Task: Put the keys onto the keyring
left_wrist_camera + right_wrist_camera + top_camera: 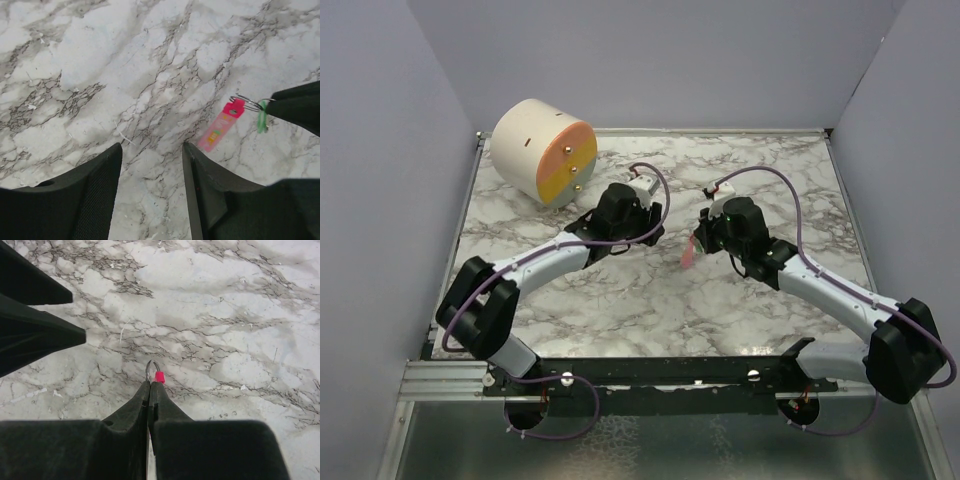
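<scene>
My right gripper (149,385) is shut on a thin metal keyring (152,367) that sticks out past its fingertips. A slim pink-red key (220,129) hangs from the ring (250,102) and slants down over the marble. A short bright green key (261,121) hangs at the ring right beside the right fingertips (295,106). In the top view the pink key (689,252) dangles below the right gripper (704,236). My left gripper (151,147) is open and empty, a short way left of the keys (655,228). Only the pink key's top (159,376) shows in the right wrist view.
A big cream-and-orange cylinder (542,152) lies on its side at the back left of the marble table (620,300). Grey walls enclose the table on three sides. The left gripper's fingers (40,335) show at the upper left of the right wrist view.
</scene>
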